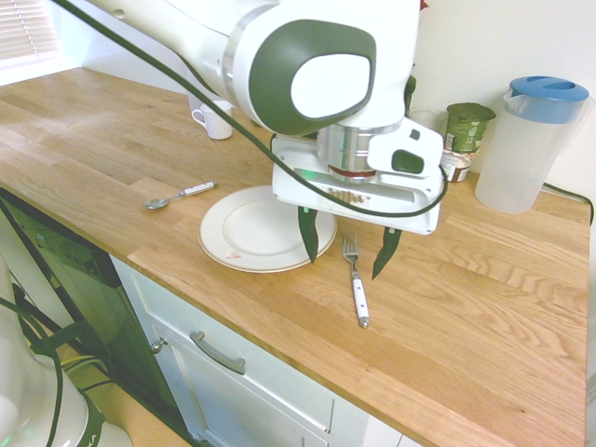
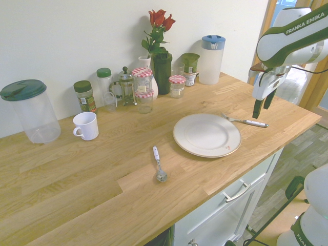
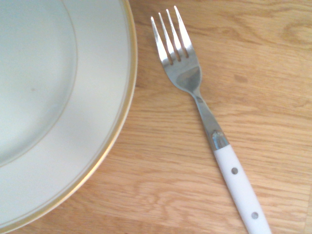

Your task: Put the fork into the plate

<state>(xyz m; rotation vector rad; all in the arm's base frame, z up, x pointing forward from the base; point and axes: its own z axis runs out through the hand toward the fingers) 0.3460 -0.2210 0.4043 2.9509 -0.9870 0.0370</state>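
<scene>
Wooden desk carries everything. Dinner plate, white with a gold rim, lies flat on it. Lidded pitcher, blue top, stands near the wall. Fingers wide apart, nothing between them, above desk level. Fork: on the desk just beside the plate, not touching, tines up top in wrist view, white riveted handle. Spoon on the plate's other side.

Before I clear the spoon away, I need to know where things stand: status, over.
Hand open, empty, above the counter. Fork lying beside the plate, not on it. Nothing seen between them.
</scene>
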